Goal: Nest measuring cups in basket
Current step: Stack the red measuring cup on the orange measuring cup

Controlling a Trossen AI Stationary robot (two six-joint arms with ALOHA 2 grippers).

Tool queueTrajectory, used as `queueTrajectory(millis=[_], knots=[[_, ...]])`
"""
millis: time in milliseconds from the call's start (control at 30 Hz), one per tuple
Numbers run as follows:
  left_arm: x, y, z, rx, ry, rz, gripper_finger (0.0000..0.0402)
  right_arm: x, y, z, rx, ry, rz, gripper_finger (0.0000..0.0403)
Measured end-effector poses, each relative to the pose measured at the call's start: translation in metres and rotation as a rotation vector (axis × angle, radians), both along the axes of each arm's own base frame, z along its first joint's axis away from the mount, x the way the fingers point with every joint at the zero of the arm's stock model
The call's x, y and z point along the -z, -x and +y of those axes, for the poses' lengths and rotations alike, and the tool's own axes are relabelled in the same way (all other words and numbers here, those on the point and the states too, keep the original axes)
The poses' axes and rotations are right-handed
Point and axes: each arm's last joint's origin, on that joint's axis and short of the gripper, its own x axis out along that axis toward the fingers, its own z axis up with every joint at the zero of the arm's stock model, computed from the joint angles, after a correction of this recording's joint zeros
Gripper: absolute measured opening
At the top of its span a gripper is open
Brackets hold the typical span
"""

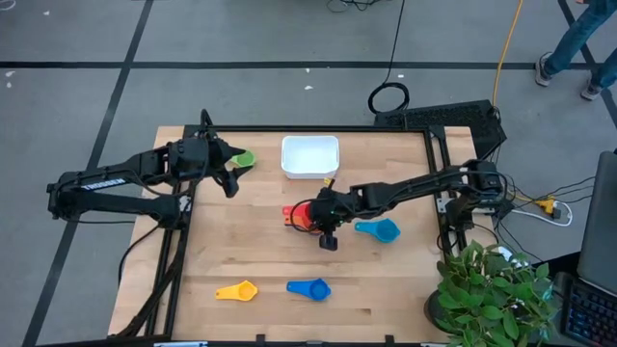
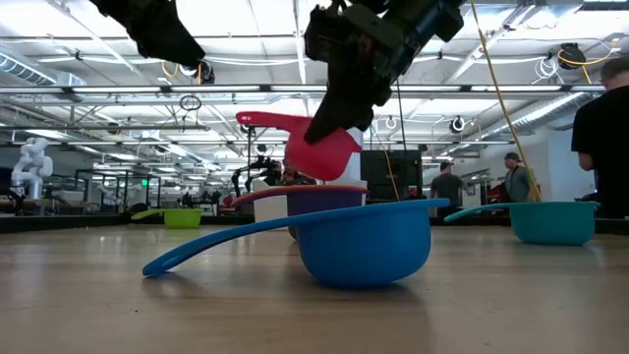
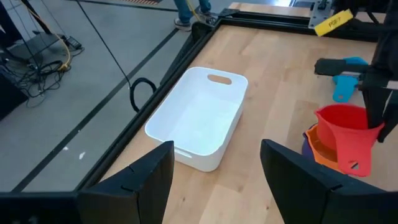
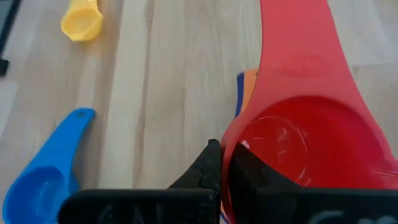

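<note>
My right gripper [image 1: 324, 220] is shut on the red cup [image 1: 300, 214] near the table's middle. It holds the cup over the orange cup [image 3: 320, 148], which sits nested in the purple cup [image 2: 319, 204]. The white basket [image 1: 309, 156] stands empty toward the far edge. My left gripper [image 1: 234, 172] hovers open left of the basket, beside the green cup [image 1: 245, 158]. The light blue cup [image 1: 378, 229], mid blue cup [image 1: 309, 287] and yellow cup [image 1: 236, 290] rest on their bases on the table. My right gripper pinches the red cup's rim [image 4: 227, 163] about a quarter turn from its handle [image 4: 297, 43], with one finger [image 4: 258, 180] inside the bowl and one outside. The fingers slant down from the table's right. The cup [image 2: 319, 149] is tilted just above the orange cup; I cannot tell whether they touch.
The table [image 1: 251, 241] has bare wood between the stack and the near cups. A potted plant [image 1: 492, 289] stands at the near right corner. Black frame rails [image 1: 178, 251] run along the left and right sides. People stand in the room behind.
</note>
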Motion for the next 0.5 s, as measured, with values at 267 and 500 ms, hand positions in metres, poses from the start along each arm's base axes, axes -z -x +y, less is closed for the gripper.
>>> queueTrajectory(millis=[267, 500], knots=[[0.000, 0.000, -0.001, 0.018, 0.010, -0.002, 0.0241, 0.014, -0.002, 0.000, -0.008, 0.015, 0.050, 0.0000], [0.000, 0.000, -0.001, 0.020, 0.011, -0.002, 0.0241, 0.015, -0.002, 0.000, -0.012, 0.022, 0.054, 0.0004]])
